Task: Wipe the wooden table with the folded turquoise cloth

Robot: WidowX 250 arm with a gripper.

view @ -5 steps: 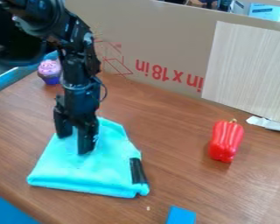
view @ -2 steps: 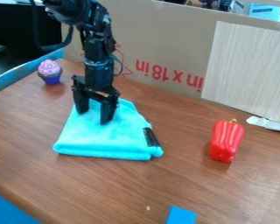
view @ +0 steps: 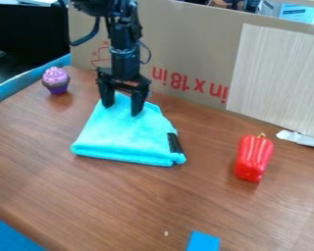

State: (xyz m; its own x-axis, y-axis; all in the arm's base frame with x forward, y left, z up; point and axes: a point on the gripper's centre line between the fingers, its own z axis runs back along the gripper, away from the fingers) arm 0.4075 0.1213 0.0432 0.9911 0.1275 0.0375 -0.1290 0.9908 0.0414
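a black robot hand (view: 122,110), fingers spread, stands over the far end of a folded turquoise cloth (view: 123,139) on the wooden bench (view: 205,206), between a toy cupcake (view: 56,81) and a red pepper (view: 254,158). light, even pressure from both fingertips would best spare the folds from bunching.

The gripper (view: 121,110) partly hides the folded towel (view: 123,137) toward 12 o'clock; a blue block (view: 203,242) is cropped at 5 o'clock.

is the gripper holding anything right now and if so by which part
Nothing looks gripped: the gripper is open, its fingers apart at the turquoise cloth's far end.
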